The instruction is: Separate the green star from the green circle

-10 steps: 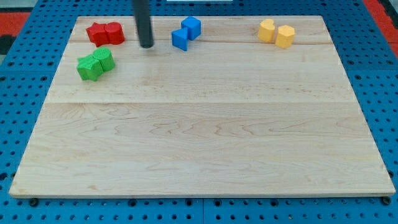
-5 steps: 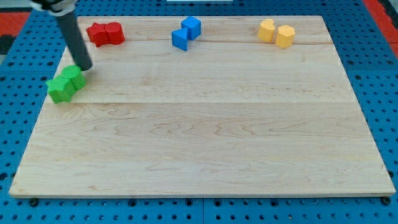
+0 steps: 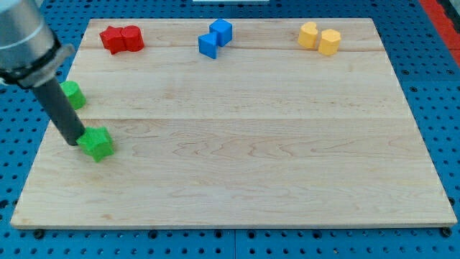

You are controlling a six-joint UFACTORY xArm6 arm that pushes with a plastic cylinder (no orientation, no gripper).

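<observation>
The green star (image 3: 97,143) lies on the wooden board near its left edge, below the middle. The green circle (image 3: 72,94) sits apart from it, higher up at the board's left edge, partly behind my rod. My tip (image 3: 75,139) rests against the star's left side, between the two green blocks and below the circle. The rod slants up to the view's top left.
Two red blocks (image 3: 121,39) sit together at the top left. Two blue blocks (image 3: 215,38) touch at the top middle. Two yellow blocks (image 3: 320,37) sit at the top right. The board's left edge (image 3: 44,137) is close to my tip.
My tip swept left and down. The green pair slid to the left edge, then split: the star moved down and right, the circle stayed near the edge.
</observation>
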